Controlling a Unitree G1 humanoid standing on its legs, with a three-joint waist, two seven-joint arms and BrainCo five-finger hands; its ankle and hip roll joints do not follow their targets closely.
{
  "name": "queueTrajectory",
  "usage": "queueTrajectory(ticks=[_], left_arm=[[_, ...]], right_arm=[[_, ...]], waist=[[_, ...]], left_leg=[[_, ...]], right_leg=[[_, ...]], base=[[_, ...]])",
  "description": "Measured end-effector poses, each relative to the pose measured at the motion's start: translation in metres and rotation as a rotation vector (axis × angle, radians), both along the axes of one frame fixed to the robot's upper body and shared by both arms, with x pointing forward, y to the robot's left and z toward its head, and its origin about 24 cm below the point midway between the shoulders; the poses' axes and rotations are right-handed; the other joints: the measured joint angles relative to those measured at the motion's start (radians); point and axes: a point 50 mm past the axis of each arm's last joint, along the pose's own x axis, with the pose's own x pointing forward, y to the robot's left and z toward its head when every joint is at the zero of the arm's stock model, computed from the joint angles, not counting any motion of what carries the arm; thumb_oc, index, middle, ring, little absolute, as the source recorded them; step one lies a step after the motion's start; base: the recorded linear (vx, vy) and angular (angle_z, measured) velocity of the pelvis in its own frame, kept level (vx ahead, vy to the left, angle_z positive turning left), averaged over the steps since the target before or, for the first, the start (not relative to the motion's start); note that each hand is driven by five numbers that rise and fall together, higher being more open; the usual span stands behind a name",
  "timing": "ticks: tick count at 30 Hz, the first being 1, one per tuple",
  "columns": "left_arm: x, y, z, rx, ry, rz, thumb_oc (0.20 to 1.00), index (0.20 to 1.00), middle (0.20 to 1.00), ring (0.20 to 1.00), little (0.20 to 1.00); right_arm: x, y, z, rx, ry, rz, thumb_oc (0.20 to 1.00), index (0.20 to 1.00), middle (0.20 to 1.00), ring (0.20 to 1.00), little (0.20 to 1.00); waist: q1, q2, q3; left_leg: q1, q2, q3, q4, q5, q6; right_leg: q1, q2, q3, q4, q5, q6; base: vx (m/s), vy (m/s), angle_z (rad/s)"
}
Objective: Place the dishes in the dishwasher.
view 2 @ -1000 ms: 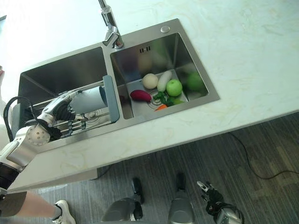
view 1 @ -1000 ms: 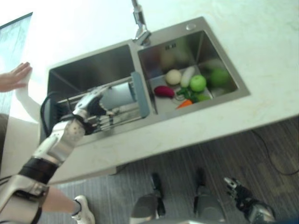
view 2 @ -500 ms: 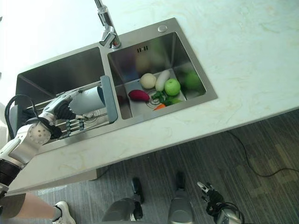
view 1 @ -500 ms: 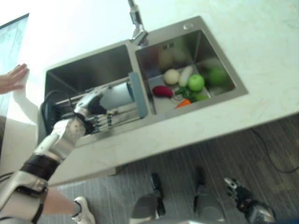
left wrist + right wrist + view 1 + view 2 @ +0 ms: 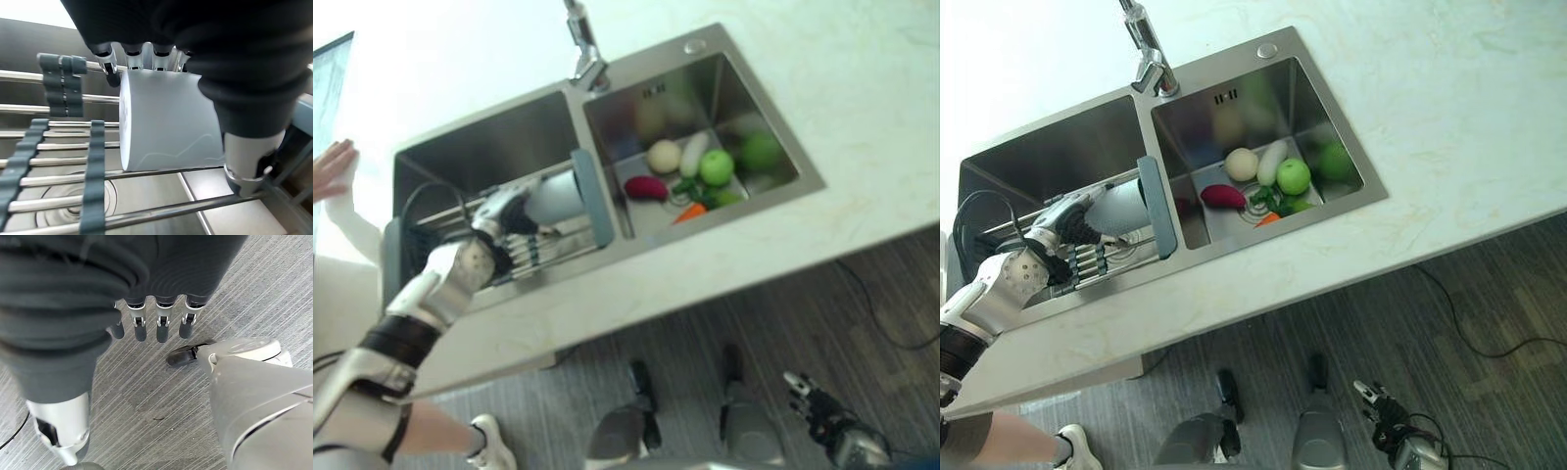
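A pale grey cup (image 5: 166, 122) lies on its side on a wire rack (image 5: 146, 210) that spans the left basin of the steel sink (image 5: 1263, 243). My left hand (image 5: 494, 233) is open over the cup (image 5: 553, 196), with the fingertips at its top and the thumb (image 5: 249, 152) near its side. The cup's flat base faces the rack's grey clips (image 5: 61, 83), and its other end lies near the rack's blue-grey end bar (image 5: 590, 196). My right hand (image 5: 1381, 413) hangs low beside me over the floor, and its fingers (image 5: 146, 325) are relaxed and hold nothing.
The right basin holds a green apple (image 5: 716, 167), a purple eggplant (image 5: 646, 188), a carrot (image 5: 688, 211), a pale onion (image 5: 663, 157) and more greens. A faucet (image 5: 582, 49) rises behind the divider. A person's hand (image 5: 331, 168) rests on the counter at far left.
The whole picture has shifted up and to the left, so the camera moved. My left hand stays open over the cup at the rack; the right hand is unchanged.
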Motion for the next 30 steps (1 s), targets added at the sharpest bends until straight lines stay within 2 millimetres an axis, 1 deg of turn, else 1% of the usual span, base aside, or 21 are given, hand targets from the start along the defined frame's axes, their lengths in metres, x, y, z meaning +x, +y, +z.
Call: queueTrajectory(ticks=[5,15,20,22,26,29,30], left_arm=[[0.004,-0.002,0.007,0.002,-0.011,-0.008,1.0,1.0,1.0,1.0,1.0],[0.012,0.002,0.015,0.026,0.004,0.004,1.0,1.0,1.0,1.0,1.0],[0.016,0.005,0.029,0.034,0.016,0.007,1.0,1.0,1.0,1.0,1.0],[0.017,0.008,0.035,0.022,0.033,0.013,1.0,1.0,1.0,1.0,1.0],[0.02,0.014,0.043,0.045,0.108,0.018,1.0,1.0,1.0,1.0,1.0],[0.02,0.017,0.048,0.044,0.152,0.016,1.0,1.0,1.0,1.0,1.0],[0.02,0.018,0.05,0.015,0.177,0.009,1.0,1.0,1.0,1.0,1.0]], right_arm=[[0.002,0.0,0.001,0.003,-0.009,0.007,1.0,1.0,1.0,1.0,1.0],[0.003,-0.002,0.003,-0.002,-0.017,0.011,1.0,1.0,1.0,1.0,1.0],[0.007,-0.004,0.005,-0.009,-0.028,0.014,1.0,1.0,1.0,1.0,1.0],[0.011,-0.005,0.007,-0.012,-0.036,0.018,1.0,1.0,1.0,1.0,1.0],[0.018,-0.006,0.011,-0.013,-0.057,0.03,1.0,1.0,1.0,1.0,1.0],[0.018,-0.011,0.013,-0.026,-0.056,0.029,1.0,1.0,1.0,1.0,1.0],[0.019,-0.011,0.013,-0.027,-0.056,0.03,1.0,1.0,1.0,1.0,1.0]], waist=[[0.0,0.005,0.02],[-0.006,0.003,0.024],[-0.006,0.001,0.038],[-0.007,0.001,0.043],[-0.02,0.001,0.043],[-0.026,0.002,0.043],[-0.027,0.004,0.043]], left_leg=[[0.0,0.0,0.002,0.0,0.0,0.0],[-0.005,-0.003,0.006,0.0,0.0,0.0],[-0.016,-0.008,0.014,0.0,0.001,0.001],[-0.016,-0.009,0.022,0.0,0.001,0.001],[-0.016,-0.011,0.026,0.0,0.002,0.002],[-0.015,-0.013,0.028,0.0,0.002,0.002],[-0.015,-0.013,0.028,0.0,0.002,0.002]], right_leg=[[-0.002,0.001,0.002,0.0,0.001,-0.001],[-0.009,-0.001,0.008,0.0,-0.002,0.007],[-0.026,-0.007,0.019,0.0,0.004,0.012],[-0.03,-0.007,0.026,0.0,0.012,0.007],[-0.032,-0.01,0.029,0.0,0.013,0.011],[-0.033,-0.012,0.031,0.0,0.014,0.012],[-0.033,-0.012,0.031,0.0,0.014,0.012]], base=[[0.0,0.0,0.0],[0.0,0.0,0.0],[0.0,0.004,-0.04],[0.0,0.01,-0.09],[0.0,0.012,-0.01],[0.0,0.0,0.0],[0.0,0.0,0.0]])
